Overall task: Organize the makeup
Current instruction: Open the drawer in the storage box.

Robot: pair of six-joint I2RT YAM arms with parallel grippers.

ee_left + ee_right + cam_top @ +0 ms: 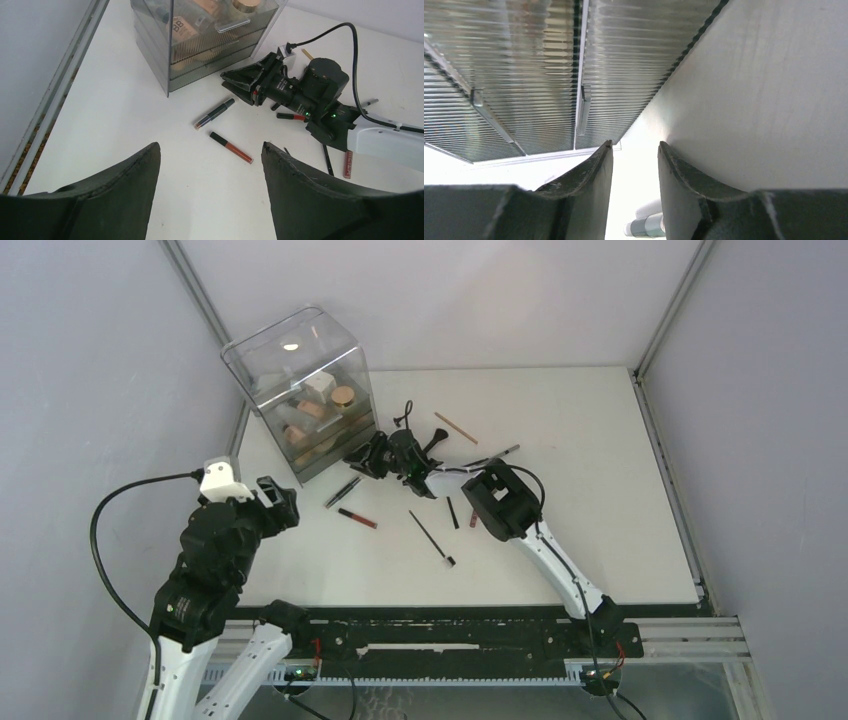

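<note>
Tall clear smoke-tinted plastic drawer box (300, 390): glossy, drawer fronts finely ribbed. White desk (580, 460): smooth, matt. Slim red lip tube (231, 147): glossy plastic, black cap. Dark slim tube (214, 113): glossy plastic too. Round gold cap (343, 396): polished, metal look. Left gripper (210, 150): matt black plastic, grainy, rough edges. Thin tan stick (455, 428): looks wooden.

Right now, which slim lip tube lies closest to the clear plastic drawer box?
The dark grey tube, just off the box corner; the red black-capped tube lies farther out.
</note>
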